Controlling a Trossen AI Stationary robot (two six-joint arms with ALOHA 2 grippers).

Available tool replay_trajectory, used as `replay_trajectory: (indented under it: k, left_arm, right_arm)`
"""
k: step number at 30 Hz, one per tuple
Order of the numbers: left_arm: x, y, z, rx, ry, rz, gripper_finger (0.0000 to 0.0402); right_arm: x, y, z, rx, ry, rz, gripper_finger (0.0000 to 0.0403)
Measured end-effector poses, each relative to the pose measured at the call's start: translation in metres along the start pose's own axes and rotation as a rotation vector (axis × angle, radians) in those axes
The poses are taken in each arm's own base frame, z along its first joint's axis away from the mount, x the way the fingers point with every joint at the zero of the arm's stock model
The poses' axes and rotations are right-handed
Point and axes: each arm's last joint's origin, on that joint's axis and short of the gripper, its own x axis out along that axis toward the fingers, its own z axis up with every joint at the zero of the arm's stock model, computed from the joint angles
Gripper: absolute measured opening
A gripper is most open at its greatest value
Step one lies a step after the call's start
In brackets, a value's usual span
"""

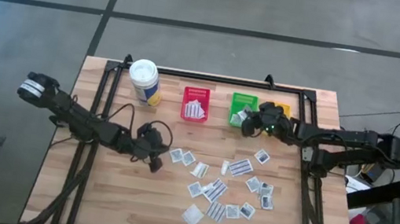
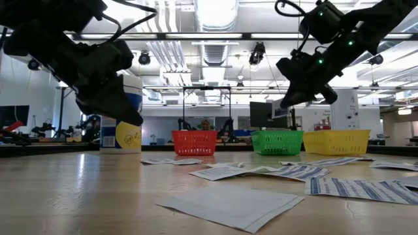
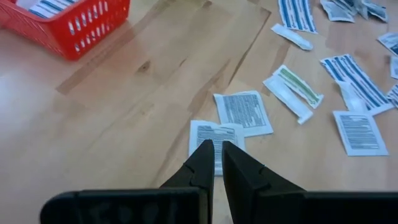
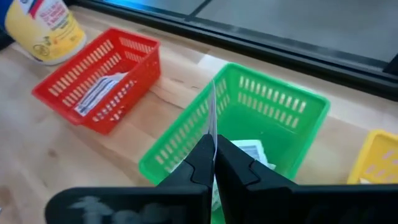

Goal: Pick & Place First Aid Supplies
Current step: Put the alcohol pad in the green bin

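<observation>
1. Wooden table [image 1: 129,213], spread with first aid packets [image 1: 214,190] across its near right half. Far edge lined, left to right, with a white canister [image 1: 144,80], red bin [image 1: 196,103], green bin [image 1: 242,106] and yellow bin [image 2: 336,140].

2. Right arm reaching in from the right, its right gripper [image 4: 212,146] poised above the near right rim of the green bin, clear of the table. Pressed together on one thin white packet [image 4: 212,106], held upright and edge-on.

3. Left arm stretched in from the left, its left gripper [image 3: 214,146] low over the left fringe of the scatter, just above a printed square packet [image 3: 217,132]. Fingers nearly shut. Nothing seen lifted.

4. Red bin already holding striped packets [image 1: 194,111]; green bin holding at least one printed packet [image 4: 249,150]. Most of the supplies left lying on the boards.

5. Step in hand, by the look of it: delivery of the right-hand packet to the green bin, with the left side lining up its own pick.

6. Next move, likely: a short carry farther over the green bin's middle, then release, so the upright packet falls inside, not on the rim. For the left, a clean pinch on a single flat packet without dragging its close neighbour [image 3: 244,112].
</observation>
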Motion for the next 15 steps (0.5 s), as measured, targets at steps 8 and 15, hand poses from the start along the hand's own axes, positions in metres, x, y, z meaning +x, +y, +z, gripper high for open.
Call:
replay_trajectory:
  k: [8,15]
  left_arm:
    - [-0.001,-0.004,-0.004,-0.032,0.013,-0.014,0.003]
    - [0.009,-0.009,-0.017,-0.048,0.046,-0.009,0.003]
  right_arm:
    - [0.007,-0.015,0.005,0.043,0.01,-0.035,0.0008]
    - [0.015,-0.014,0.004,0.082,0.028,0.003,0.0008]
